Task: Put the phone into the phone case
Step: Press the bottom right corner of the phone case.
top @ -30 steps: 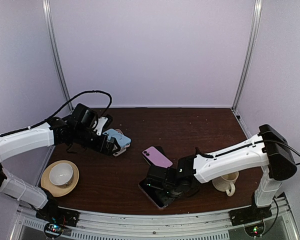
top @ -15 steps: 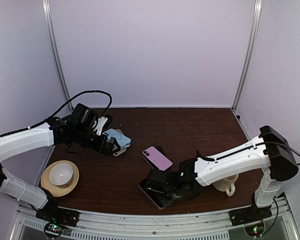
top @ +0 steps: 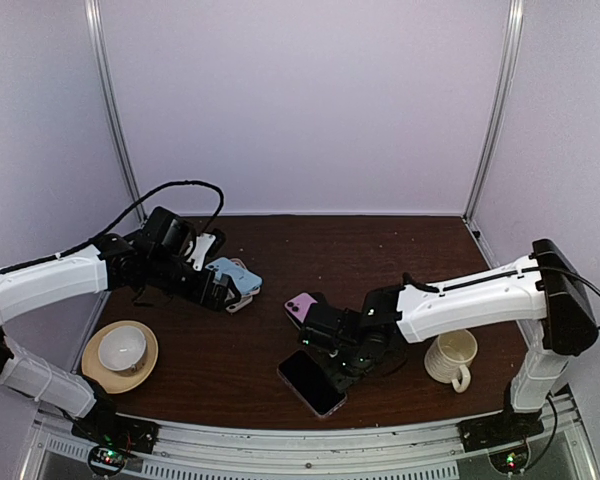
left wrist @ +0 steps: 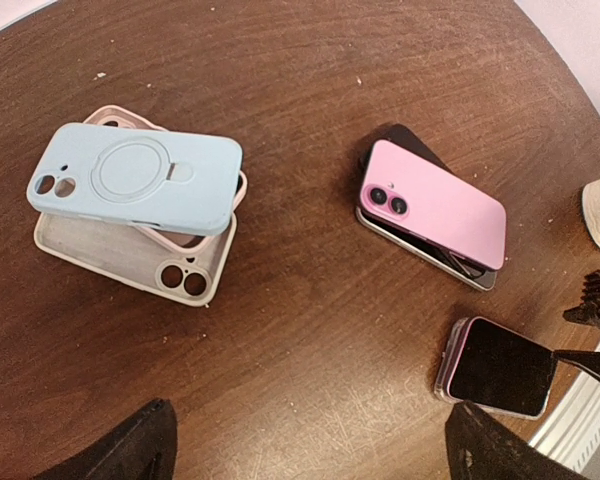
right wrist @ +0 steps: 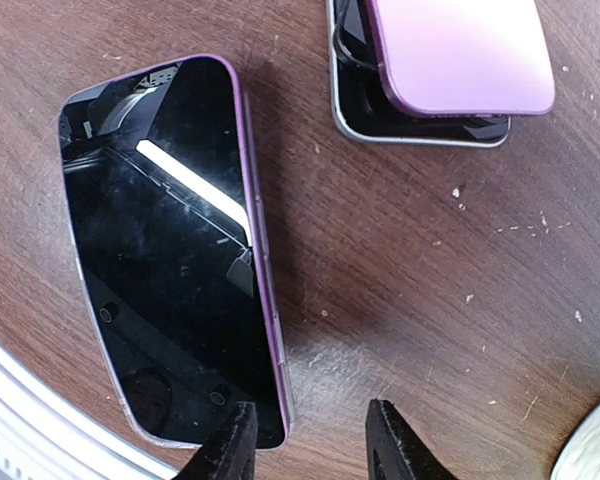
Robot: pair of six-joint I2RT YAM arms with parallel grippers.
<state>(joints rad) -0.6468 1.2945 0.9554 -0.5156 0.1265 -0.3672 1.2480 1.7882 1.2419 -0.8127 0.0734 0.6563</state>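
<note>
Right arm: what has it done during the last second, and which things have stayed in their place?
The right pincer moved slightly toward the far side, still close to the dark phone; its jaws opened and hold nothing. The dark phone stays flat near the front edge. The left pincer, still open, the cases, the cup and the mug did not move.

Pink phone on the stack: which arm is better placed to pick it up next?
Right. The right gripper hangs part open close beside the dark phone, holding nothing. The left gripper, also open, sits over the pile of cases, farther from the pink phone.
</note>
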